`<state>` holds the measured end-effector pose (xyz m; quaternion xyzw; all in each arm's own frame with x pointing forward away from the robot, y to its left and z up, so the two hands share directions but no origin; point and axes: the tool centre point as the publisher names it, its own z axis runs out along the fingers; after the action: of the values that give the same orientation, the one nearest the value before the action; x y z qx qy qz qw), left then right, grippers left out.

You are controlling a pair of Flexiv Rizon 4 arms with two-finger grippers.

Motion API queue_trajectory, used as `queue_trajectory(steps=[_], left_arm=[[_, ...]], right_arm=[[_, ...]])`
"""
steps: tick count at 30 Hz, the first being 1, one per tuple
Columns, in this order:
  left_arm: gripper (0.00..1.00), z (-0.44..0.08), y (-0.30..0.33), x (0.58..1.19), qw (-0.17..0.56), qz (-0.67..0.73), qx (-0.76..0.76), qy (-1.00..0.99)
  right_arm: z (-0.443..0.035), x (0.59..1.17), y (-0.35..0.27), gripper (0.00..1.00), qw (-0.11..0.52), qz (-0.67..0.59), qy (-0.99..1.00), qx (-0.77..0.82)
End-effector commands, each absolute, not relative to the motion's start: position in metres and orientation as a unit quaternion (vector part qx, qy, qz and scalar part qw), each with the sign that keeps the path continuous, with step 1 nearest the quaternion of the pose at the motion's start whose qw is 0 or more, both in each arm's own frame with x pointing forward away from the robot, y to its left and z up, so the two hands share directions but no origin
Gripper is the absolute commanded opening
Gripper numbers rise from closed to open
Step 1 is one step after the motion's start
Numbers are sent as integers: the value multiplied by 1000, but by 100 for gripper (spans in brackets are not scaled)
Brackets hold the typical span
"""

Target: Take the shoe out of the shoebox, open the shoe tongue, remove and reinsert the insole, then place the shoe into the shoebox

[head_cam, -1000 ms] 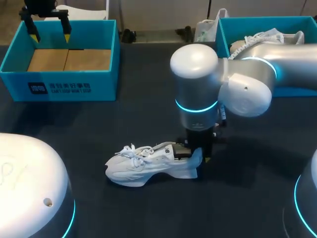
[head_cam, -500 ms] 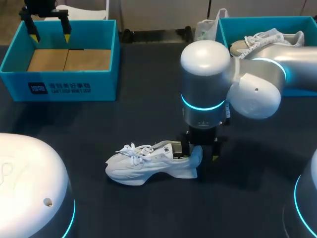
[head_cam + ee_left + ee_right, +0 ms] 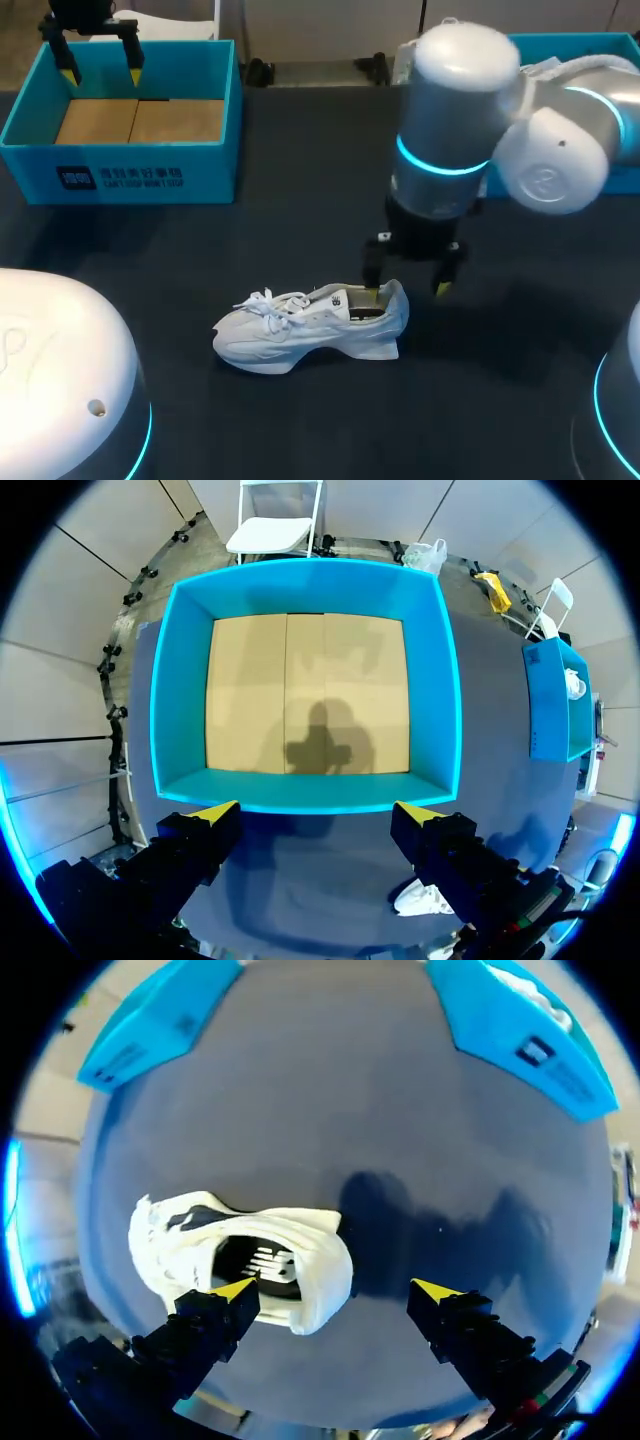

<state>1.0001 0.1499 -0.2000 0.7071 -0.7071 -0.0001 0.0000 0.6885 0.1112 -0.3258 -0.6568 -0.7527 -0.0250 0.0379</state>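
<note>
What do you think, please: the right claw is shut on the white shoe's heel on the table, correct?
No: the right claw is open, not shut. The right wrist view shows one tip at the opening of the white shoe, the other clear of its heel.

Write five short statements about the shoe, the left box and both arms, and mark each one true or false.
1. The shoe stands on its sole on the table. True.
2. The right jaws are shut on the shoe's heel. False: they are open, with one tip at the shoe's opening and the other out past the heel.
3. The left jaws are open, up by the left box. True.
4. The left box holds a shoe. False: only its bare cardboard floor shows.
5. The shoe's toe points toward the robot's left side. True.
</note>
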Motion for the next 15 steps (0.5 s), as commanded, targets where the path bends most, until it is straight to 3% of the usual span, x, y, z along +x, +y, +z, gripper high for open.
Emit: queue_trajectory(steps=[1,5,15], left_arm=[[100,-200,150,1000,0,0,707,-707],[100,-200,150,1000,0,0,707,-707],[100,-200,150,1000,0,0,707,-707]], right_arm=[[-315,680,90,100,113,-146,-809,-558],[-303,682,77,100,171,-152,-831,-508],[-303,682,77,100,171,-152,-831,-508]])
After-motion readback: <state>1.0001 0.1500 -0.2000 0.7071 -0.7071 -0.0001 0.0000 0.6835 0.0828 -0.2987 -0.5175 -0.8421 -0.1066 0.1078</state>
